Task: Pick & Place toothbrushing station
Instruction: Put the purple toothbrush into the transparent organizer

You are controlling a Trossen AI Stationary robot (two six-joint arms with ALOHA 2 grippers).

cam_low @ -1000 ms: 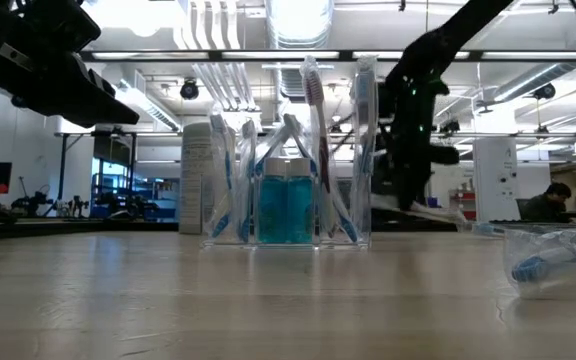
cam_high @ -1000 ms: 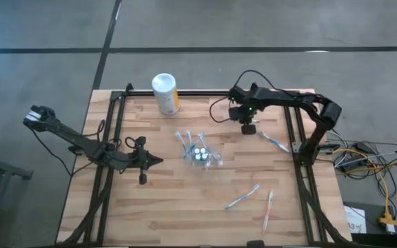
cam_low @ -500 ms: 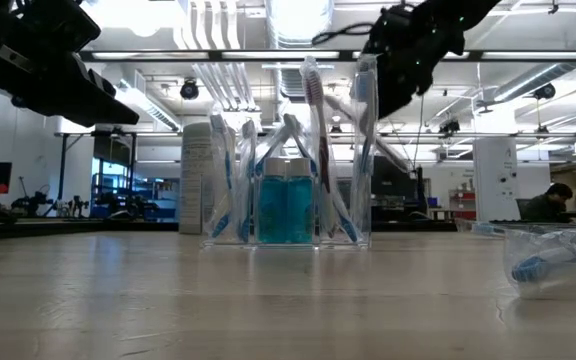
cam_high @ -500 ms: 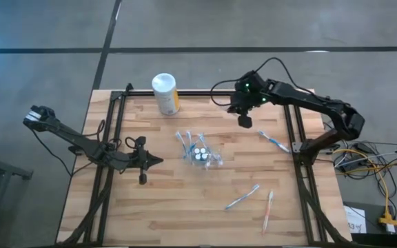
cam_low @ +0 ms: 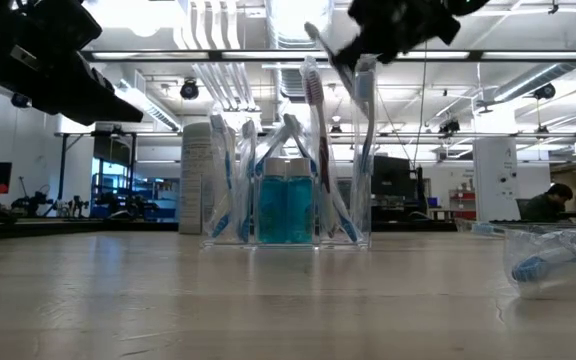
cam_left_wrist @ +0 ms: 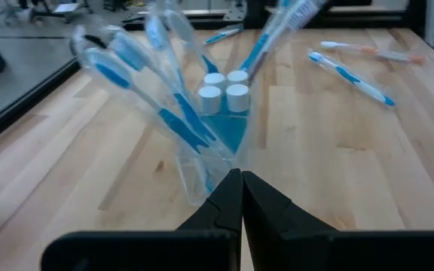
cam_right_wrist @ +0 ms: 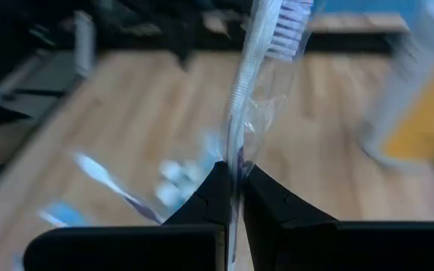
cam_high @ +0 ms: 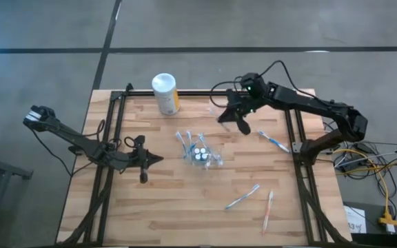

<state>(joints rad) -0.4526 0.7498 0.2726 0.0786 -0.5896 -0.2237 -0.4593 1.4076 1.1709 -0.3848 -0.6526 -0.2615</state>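
- Right wrist view shows you the right claw point(cam_right_wrist: 233, 172) pinched narrow on 1 wrapped toothbrush point(cam_right_wrist: 251, 83), gripped low on the handle with the bristles up. In the high view it hangs above the surface point(cam_high: 185, 207), up and off to the canister side of the clear cup point(cam_left_wrist: 194, 177).
- The grip is thin and near 1 end, so the brush could swivel or slide in its slick wrapper as you swing it toward the cup.
- The cup is crowded and its brushes fan outward. Come down at a slant and your brush may snag them, or push on the light cup and tip it.
- The left claw point(cam_left_wrist: 241, 181) sits pressed together, holding nothing, just beside the cup on the side away from the right arm. A cup shoved that way would hit it.
- Release too high and the brush may bounce out over the cup's rim.
- Counts:
- 1 cup.
- 1 canister point(cam_high: 165, 93) well beyond the cup.
- 3 loose toothbrushes point(cam_high: 242, 197) lying on the right arm's side of the cup.
- 1 toothbrush held.
- Roughly 5 in the cup, too overlapped to be sure.
- 3 or 4 white-capped teal tubes point(cam_left_wrist: 224, 90) inside the cup.
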